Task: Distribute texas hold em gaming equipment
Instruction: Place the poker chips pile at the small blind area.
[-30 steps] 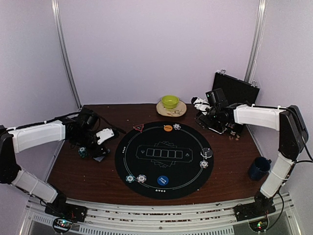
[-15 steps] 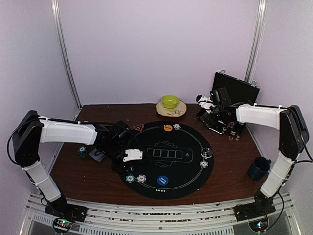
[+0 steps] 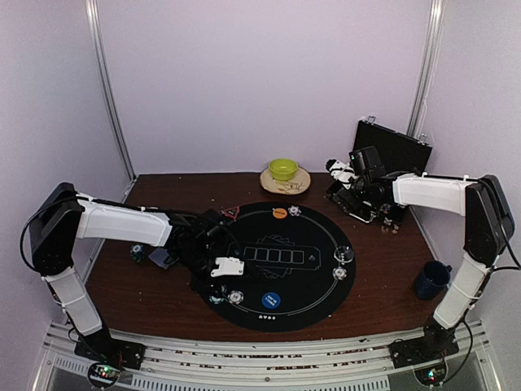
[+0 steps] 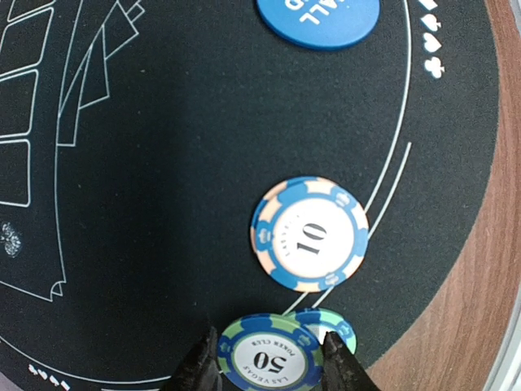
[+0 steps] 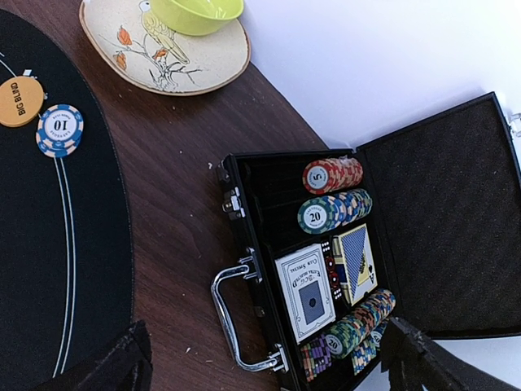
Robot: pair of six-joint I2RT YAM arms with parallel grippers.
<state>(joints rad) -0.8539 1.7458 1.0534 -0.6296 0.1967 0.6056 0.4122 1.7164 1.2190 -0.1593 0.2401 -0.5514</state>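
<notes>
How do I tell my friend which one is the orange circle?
Find the black round mat, then its far edge, nearest the bird plate holding a green bowl. The orange disc lies there beside a blue-and-white striped 10 chip; it alone is plain orange and reads BIG BLIND.

Mat [image 3: 309, 285] centred on table [image 3: 138, 293]. Bowl [image 3: 283, 169] on plate [image 3: 303, 184] behind mat. Open case [image 3: 395, 147] rear right: chip rows [image 5: 330, 175], card decks [image 5: 305, 293] inside. Mug [image 3: 430, 279] right of mat, toward front. 50 chip [image 4: 269, 358] overlaps second chip [image 4: 321, 319] at mat's near-left rim.
</notes>
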